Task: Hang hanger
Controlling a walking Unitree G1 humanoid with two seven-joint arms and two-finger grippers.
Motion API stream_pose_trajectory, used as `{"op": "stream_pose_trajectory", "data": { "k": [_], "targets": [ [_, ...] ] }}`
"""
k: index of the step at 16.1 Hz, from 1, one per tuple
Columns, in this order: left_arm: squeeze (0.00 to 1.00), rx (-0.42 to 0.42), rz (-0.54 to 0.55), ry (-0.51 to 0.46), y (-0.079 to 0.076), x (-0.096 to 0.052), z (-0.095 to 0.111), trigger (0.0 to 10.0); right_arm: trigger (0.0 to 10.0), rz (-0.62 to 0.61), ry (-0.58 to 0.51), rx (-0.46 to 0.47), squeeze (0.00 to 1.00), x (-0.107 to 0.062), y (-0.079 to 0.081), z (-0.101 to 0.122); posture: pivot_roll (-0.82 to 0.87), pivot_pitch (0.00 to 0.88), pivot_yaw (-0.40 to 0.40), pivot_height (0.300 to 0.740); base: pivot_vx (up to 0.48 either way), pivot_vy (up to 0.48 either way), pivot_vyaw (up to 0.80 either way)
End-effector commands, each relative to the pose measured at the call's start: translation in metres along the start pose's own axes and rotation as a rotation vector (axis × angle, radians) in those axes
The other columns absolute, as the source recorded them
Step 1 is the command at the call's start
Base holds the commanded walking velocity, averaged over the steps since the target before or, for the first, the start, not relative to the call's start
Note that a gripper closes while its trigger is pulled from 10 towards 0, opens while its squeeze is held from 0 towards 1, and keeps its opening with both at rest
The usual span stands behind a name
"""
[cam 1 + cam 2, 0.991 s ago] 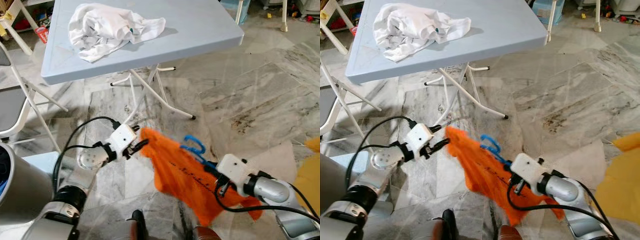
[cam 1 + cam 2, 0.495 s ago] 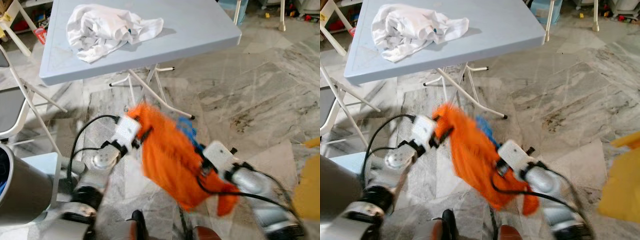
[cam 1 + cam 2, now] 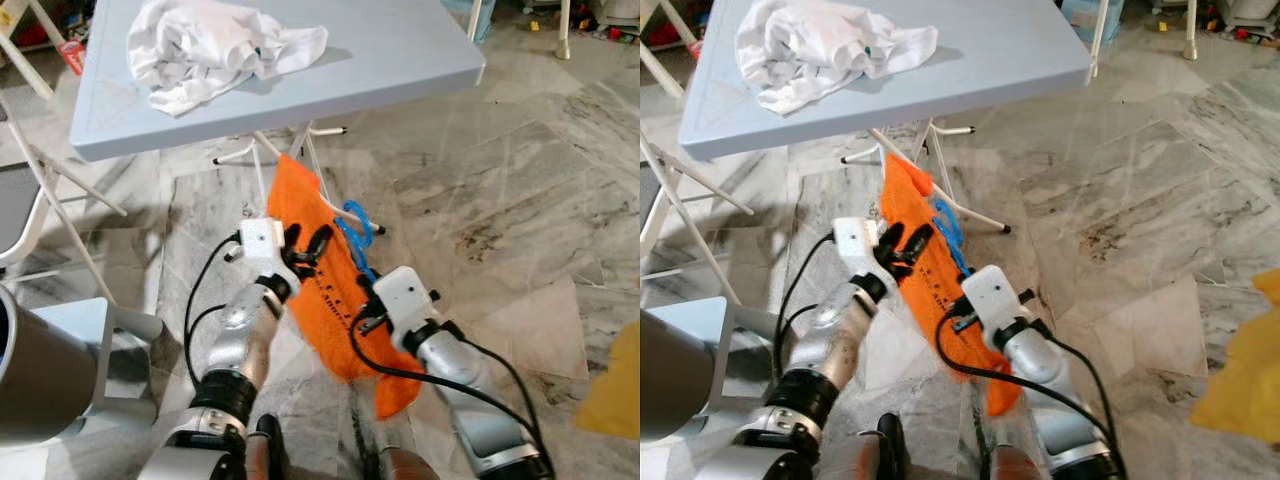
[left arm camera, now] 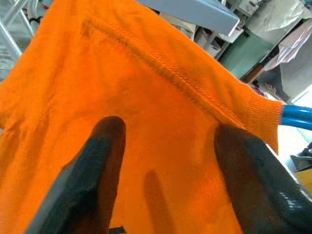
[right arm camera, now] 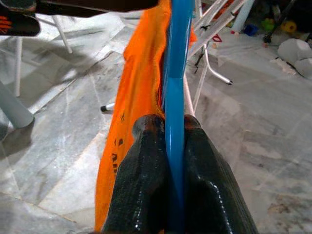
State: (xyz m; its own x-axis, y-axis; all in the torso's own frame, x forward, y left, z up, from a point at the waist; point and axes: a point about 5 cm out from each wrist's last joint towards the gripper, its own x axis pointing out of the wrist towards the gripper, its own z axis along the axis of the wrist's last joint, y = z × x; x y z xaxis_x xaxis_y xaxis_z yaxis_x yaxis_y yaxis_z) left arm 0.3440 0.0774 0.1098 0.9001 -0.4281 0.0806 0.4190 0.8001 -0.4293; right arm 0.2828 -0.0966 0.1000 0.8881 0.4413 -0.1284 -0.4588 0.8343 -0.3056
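A blue hanger (image 5: pixel 174 73) carrying an orange garment (image 3: pixel 325 290) hangs upright above the floor, clenched between the right gripper (image 5: pixel 171 127) fingers. The left gripper (image 3: pixel 305 247), fingers spread, presses the cloth. Since a second ago the garment has swung from spread sideways to vertical, nearer the table (image 3: pixel 400 60).

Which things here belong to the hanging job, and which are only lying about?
Job in hand:
- blue hanger, clamped in the right gripper
- orange garment on it
- left gripper, fingers apart against the cloth

Lying about:
- white cloth on the blue table
- white folding chair
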Motion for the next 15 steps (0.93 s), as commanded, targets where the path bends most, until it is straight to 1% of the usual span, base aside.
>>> {"op": "stream_pose_trajectory", "data": {
  "k": [1, 2, 4, 6, 7, 8, 9, 10, 12, 15],
  "targets": [
    [1.0, -0.039, -0.061, -0.006, -0.013, 0.003, 0.001, 10.0, 10.0, 0.001, 0.009, -0.001, 0.0, 0.002, 0.006, 0.0, -0.17, 0.247, 0.046, 0.74, 0.0, 0.0, 0.0],
    [1.0, -0.04, -0.066, -0.004, -0.015, 0.004, 0.001, 10.0, 10.0, -0.01, 0.015, -0.005, 0.0, 0.002, 0.006, -0.001, -0.17, 0.247, 0.046, 0.74, 0.0, 0.0, 0.0],
    [1.0, -0.046, -0.081, 0.009, -0.019, 0.001, 0.003, 10.0, 10.0, -0.112, 0.053, -0.01, 0.0, 0.007, -0.001, -0.007, -0.17, 0.251, 0.055, 0.74, 0.0, 0.0, 0.0],
    [1.0, -0.044, -0.107, 0.039, -0.021, -0.001, 0.002, 10.0, 10.0, -0.184, 0.074, -0.02, 0.0, 0.015, -0.007, -0.01, -0.17, 0.252, 0.054, 0.74, 0.0, 0.0, 0.0],
    [1.0, -0.033, -0.131, 0.062, -0.025, -0.001, 0.0, 10.0, 10.0, -0.196, 0.071, -0.022, 0.0, 0.021, -0.007, -0.007, -0.17, 0.251, 0.055, 0.74, 0.0, 0.0, 0.0],
    [0.19, -0.033, -0.141, 0.074, -0.027, -0.001, -0.001, 10.0, 10.0, -0.199, 0.067, -0.029, 0.0, 0.025, -0.007, -0.005, -0.17, 0.249, 0.054, 0.74, 0.0, 0.0, 0.0],
    [0.0, -0.031, -0.15, 0.09, -0.029, 0.0, -0.002, 10.0, 10.0, -0.206, 0.067, -0.039, 0.0, 0.027, -0.007, -0.004, -0.17, 0.248, 0.054, 0.74, 0.0, 0.0, 0.0],
    [0.0, -0.031, -0.161, 0.106, -0.031, -0.001, -0.004, 10.0, 10.0, -0.22, 0.068, -0.047, 0.0, 0.029, -0.008, -0.004, -0.16, 0.247, 0.053, 0.74, 0.0, 0.0, 0.0],
    [0.0, 0.01, -0.163, 0.154, -0.03, -0.006, -0.01, 10.0, 10.0, -0.263, 0.08, -0.049, 0.0, 0.033, -0.013, -0.005, -0.16, 0.246, 0.052, 0.74, 0.0, 0.0, 0.0],
    [0.0, -0.001, -0.122, 0.169, -0.025, -0.009, -0.015, 10.0, 10.0, -0.258, 0.06, -0.03, 0.0, 0.037, -0.012, 0.0, -0.16, 0.249, 0.048, 0.74, 0.0, 0.0, 0.0]
  ]
}}
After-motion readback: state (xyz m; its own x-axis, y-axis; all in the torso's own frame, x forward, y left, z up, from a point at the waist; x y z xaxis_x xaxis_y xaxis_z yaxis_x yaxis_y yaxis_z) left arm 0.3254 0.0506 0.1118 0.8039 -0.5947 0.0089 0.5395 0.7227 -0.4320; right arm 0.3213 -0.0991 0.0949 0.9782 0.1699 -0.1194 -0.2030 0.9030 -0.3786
